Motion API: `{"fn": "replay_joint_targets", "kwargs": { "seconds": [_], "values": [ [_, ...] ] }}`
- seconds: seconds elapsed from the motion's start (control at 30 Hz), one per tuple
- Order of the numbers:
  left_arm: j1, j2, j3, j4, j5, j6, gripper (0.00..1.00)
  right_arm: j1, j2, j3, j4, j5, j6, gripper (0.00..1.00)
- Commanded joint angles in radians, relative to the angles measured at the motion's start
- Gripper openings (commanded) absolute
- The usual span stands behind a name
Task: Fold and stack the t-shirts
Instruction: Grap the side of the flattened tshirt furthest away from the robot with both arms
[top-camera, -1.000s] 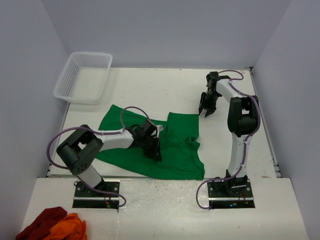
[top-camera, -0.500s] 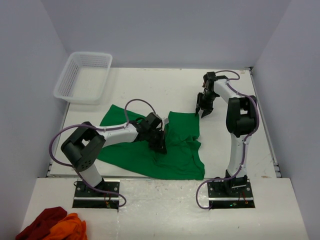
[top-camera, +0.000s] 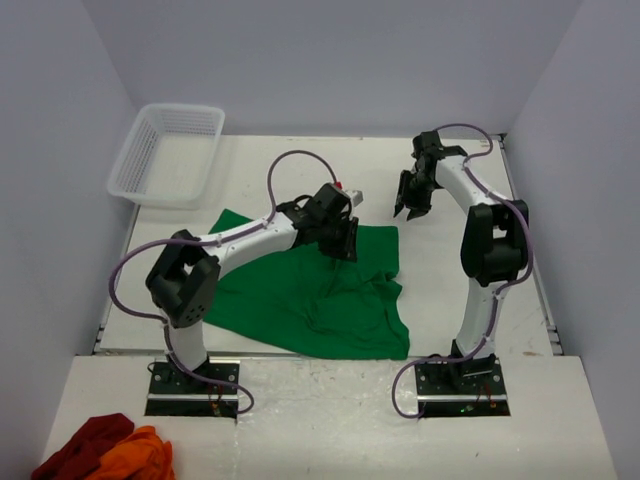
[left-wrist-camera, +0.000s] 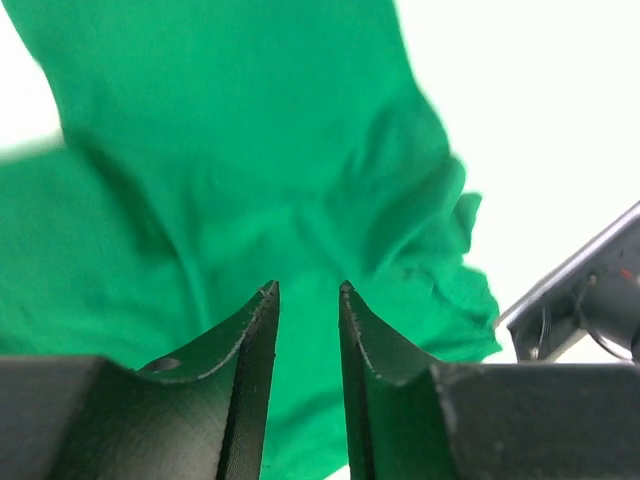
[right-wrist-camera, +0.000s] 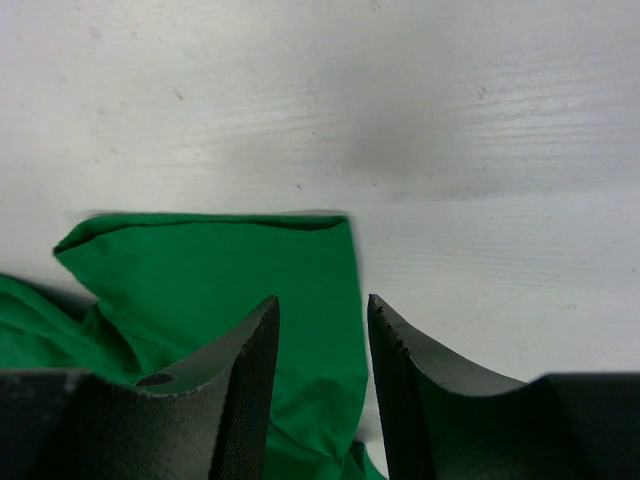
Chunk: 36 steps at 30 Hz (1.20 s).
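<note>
In the lower left corner of the overhead view I see a heap of dark red and orange cloths (top-camera: 105, 448), lying off the tabletop (top-camera: 300, 170). Above that, the green t-shirt (top-camera: 290, 300) lies spread and rumpled across the lower centre of the tabletop. My left gripper (top-camera: 341, 243) hangs over the shirt's upper edge with its jaws parted. Nothing is between them, and the fabric lies beneath. My right gripper (top-camera: 410, 207), at the upper right, is over white tabletop just past the shirt's top right corner, its jaws also apart and empty. A white basket (top-camera: 128, 165) stands at the upper left.
</note>
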Motion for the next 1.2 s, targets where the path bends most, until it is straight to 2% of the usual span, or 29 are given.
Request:
{"fn": "replay_joint_targets", "kwargs": {
  "seconds": [0.0,0.23,0.47,0.87,1.07,1.17],
  "values": [
    [-0.005,0.095,0.203,-0.105,-0.062,0.092,0.33,0.004,-0.076,0.049,0.026,0.027,0.015,0.43],
    [0.007,0.315,0.507,-0.216,-0.072,0.129,0.39,0.003,-0.091,0.053,0.003,0.061,0.012,0.43],
    [0.066,0.477,0.644,-0.245,-0.041,0.152,0.44,-0.012,-0.140,0.000,0.008,0.076,-0.003,0.44],
    [0.113,0.645,0.707,-0.297,-0.114,0.158,0.46,-0.019,-0.176,-0.062,0.059,-0.017,0.000,0.44],
    [0.112,0.698,0.698,-0.322,-0.128,0.144,0.39,-0.020,-0.183,-0.068,0.071,-0.040,0.009,0.44],
    [0.112,0.718,0.684,-0.332,-0.156,0.144,0.30,-0.019,-0.173,-0.073,0.083,-0.059,0.012,0.44]
  ]
}}
